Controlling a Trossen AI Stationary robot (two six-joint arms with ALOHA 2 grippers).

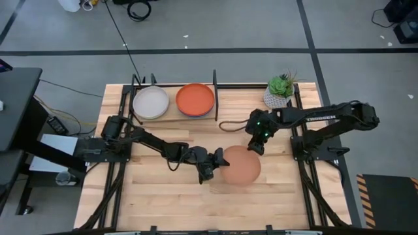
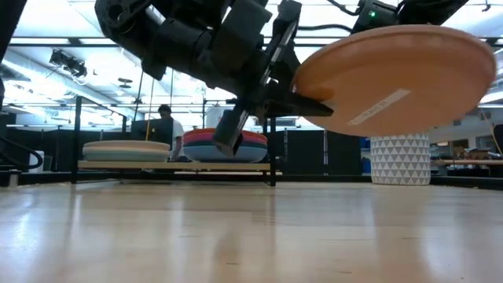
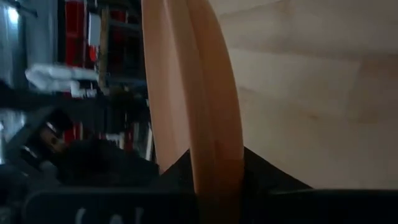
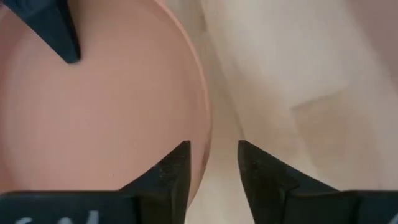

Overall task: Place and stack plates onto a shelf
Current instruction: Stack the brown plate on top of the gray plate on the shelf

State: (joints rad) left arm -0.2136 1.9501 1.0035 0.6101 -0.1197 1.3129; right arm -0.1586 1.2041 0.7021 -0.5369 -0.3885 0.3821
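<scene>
A tan plate [image 1: 241,165] hangs in the air over the table's middle, tilted, its underside showing in the low view [image 2: 393,75]. My left gripper [image 1: 214,163] is shut on its left rim. My right gripper [image 1: 257,146] is open at the plate's far right rim; in its wrist view [image 4: 212,155] one finger stands over the plate's inside and the other outside the rim, and I cannot tell whether either touches. The shelf [image 1: 172,90] stands at the far edge and bears a cream-topped stack [image 1: 151,102] and an orange-topped stack [image 1: 195,99]. My left gripper pinches the plate's rim [image 3: 211,143] on its left side between the two fingers, one above and one below. The fingers [image 2: 306,102] come in about level from the table's left. The plate is lifted clear of the table and tilts, its right side higher.
A small potted green plant [image 1: 281,88] in a white pot [image 2: 399,159] stands at the far right, beside the shelf. A black cable [image 1: 230,124] hangs in the air from my right gripper. The wooden tabletop [image 1: 170,196] stretches toward the near edge. A person [image 2: 165,122] sits beyond the table.
</scene>
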